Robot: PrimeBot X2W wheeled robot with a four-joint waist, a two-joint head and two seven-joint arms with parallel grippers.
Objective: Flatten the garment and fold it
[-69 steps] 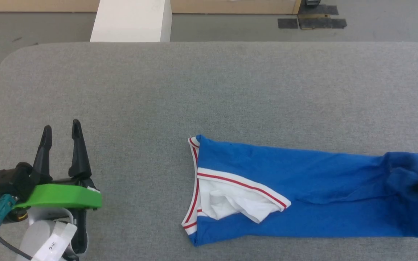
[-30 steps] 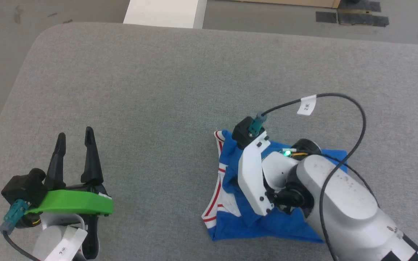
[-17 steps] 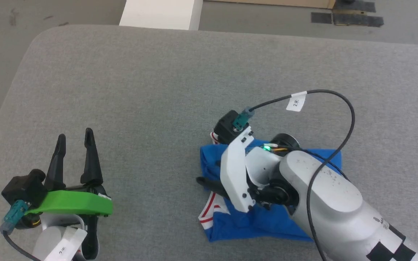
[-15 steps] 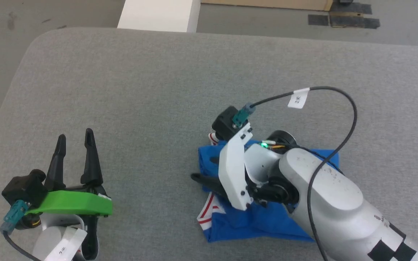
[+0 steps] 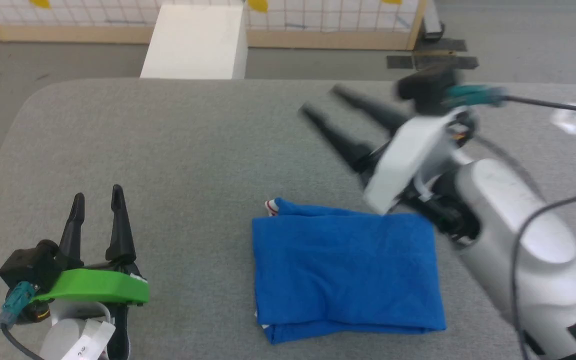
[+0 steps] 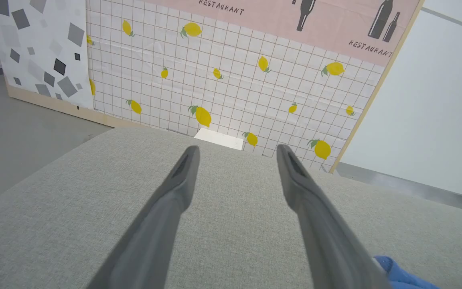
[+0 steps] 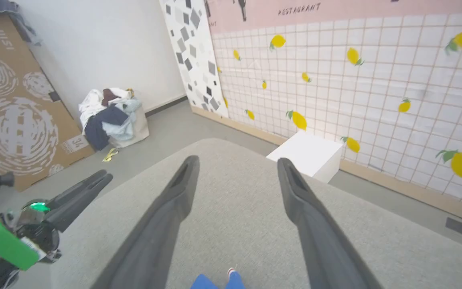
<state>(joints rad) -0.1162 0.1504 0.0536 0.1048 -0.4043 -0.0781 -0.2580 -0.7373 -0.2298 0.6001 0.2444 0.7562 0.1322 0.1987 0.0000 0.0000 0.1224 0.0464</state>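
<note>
Head view has the garment (image 5: 345,270) lying as a folded blue rectangle on the near surface (image 5: 193,150), my left fingers (image 5: 118,225) and right fingers (image 5: 333,135) spread wide and empty, so I judge the folding essentially done.

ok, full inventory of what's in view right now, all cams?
garment: one, royal blue with red-and-white trim at one corner, folded into a rectangle on the table.
table: one, grey fabric top, under the garment.
white block: one, white, on the floor past the table's far edge.
lemon-print wall panel: one, white grid with yellow lemons, behind the block.
tape patches: a few, black, on the floor at far right.
clothes pile: one, mixed white, dark and pale blue, against the wall.
cardboard sheet: one, brown with white print, beside the pile.
left hand: dark fingers, green bracket, open, at the table's lower left.
right hand: dark fingers, white bracket, open and empty, beyond the garment.
</note>
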